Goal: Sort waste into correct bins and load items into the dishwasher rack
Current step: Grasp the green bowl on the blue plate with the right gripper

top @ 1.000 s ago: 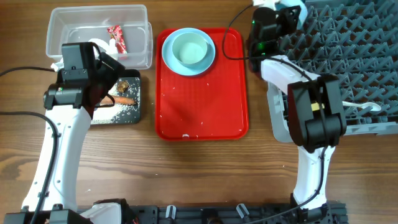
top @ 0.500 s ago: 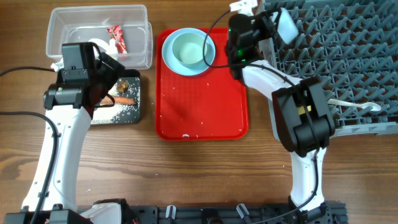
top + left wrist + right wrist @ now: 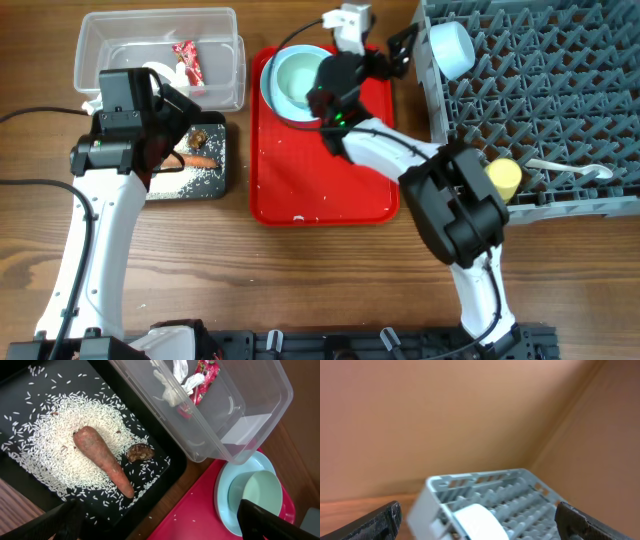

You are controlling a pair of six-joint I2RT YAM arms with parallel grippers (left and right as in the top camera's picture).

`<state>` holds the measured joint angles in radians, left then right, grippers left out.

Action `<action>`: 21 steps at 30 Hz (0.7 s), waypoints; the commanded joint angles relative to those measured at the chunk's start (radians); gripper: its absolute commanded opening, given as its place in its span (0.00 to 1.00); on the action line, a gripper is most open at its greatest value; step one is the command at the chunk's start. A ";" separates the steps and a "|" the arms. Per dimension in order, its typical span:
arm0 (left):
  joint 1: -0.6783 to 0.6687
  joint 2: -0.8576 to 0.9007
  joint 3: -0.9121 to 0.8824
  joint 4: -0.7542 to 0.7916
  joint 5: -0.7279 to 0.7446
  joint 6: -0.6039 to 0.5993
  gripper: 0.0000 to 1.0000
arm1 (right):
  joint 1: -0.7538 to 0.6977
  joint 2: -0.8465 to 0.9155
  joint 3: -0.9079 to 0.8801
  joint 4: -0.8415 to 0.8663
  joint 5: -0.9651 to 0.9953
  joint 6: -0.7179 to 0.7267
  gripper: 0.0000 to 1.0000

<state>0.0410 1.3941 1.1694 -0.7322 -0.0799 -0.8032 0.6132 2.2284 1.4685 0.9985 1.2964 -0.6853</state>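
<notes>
My left gripper (image 3: pixel 188 116) (image 3: pixel 160 529) hangs open above the glossy black bin (image 3: pixel 216 181) (image 3: pixel 165 467), which holds loose rice (image 3: pixel 47 435), an orange carrot (image 3: pixel 201 160) (image 3: pixel 104 461) and a brown scrap (image 3: pixel 139 452). The clear bin (image 3: pixel 225 25) (image 3: pixel 260 420) holds a red wrapper (image 3: pixel 187 60) (image 3: pixel 205 375) and white tissue (image 3: pixel 171 382). A pale blue bowl (image 3: pixel 305 80) (image 3: pixel 262 497) sits on a plate (image 3: pixel 270 85) on the red tray. My right gripper (image 3: pixel 393 50) (image 3: pixel 477 529) is open and empty between that bowl and the rack (image 3: pixel 560 100) (image 3: pixel 495 492). Another bowl (image 3: pixel 451 46) (image 3: pixel 480 521) stands in the rack.
A flat red tray (image 3: pixel 325 170) (image 3: pixel 200 515) lies between bins and rack, with stray rice grains on it. In the rack's near edge are a yellow cup (image 3: pixel 503 178) and a white spoon (image 3: pixel 565 170). My right arm stretches across the tray's right half.
My right gripper opened and let go of the pale bowl, which stays in the rack's back left corner. The right arm swung left over the red tray. The left arm held still.
</notes>
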 commanded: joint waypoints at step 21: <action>-0.003 0.003 -0.005 0.002 -0.003 0.011 1.00 | -0.315 -0.359 0.004 -1.263 -1.452 1.559 1.00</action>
<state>0.0410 1.3941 1.1694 -0.7326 -0.0799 -0.8017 0.3214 1.8526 1.4757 -0.2092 0.0723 0.6075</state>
